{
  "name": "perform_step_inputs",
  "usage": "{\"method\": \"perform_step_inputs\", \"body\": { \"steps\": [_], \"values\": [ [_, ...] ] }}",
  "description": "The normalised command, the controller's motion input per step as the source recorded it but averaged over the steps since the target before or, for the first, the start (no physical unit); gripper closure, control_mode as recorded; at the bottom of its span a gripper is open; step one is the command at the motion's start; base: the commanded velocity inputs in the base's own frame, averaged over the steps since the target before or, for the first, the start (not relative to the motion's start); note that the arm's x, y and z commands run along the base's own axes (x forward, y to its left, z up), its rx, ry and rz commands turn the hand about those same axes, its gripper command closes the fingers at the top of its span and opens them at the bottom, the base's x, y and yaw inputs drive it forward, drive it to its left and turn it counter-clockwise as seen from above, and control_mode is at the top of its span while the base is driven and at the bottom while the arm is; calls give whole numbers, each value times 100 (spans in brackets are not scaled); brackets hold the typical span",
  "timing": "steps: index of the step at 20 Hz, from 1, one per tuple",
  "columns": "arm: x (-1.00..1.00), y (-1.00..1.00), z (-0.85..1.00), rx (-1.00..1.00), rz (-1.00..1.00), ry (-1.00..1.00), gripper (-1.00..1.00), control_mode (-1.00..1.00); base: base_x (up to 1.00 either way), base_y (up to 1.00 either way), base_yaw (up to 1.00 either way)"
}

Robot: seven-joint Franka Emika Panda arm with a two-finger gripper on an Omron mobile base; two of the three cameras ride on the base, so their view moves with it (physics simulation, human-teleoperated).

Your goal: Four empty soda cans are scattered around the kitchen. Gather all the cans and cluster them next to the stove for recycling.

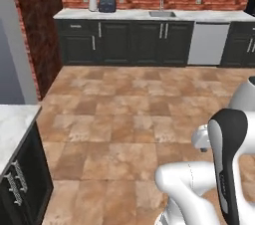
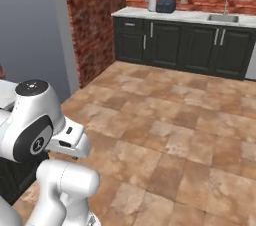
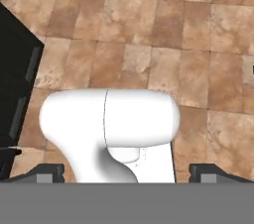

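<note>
End effector [image 3: 127,171] spread wide, empty; fingertips cut off low over floor tiles [image 3: 149,29].

Kitchen, sink [image 1: 162,14], toaster [image 1: 107,4], dark cabinets [image 1: 134,43]

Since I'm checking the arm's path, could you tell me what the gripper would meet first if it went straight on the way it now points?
Probably the robot's own white arm. The open gripper looks down along its fingertips at that arm, with brown tiles around it and the dark cabinet off to one side. Depth is unclear.
</note>
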Motion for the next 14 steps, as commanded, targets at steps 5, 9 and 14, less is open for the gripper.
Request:
{"method": "perform_step_inputs", "body": {
  "steps": [5, 9, 14],
  "values": [
    [0, 0, 0, 0, 0, 0, -100, 100, 100, -42, -39],
    [0, 0, 0, 0, 0, 0, -100, 100, 100, -17, -39],
    [0, 0, 0, 0, 0, 0, -100, 100, 96, 1, -34]
  ]
}}
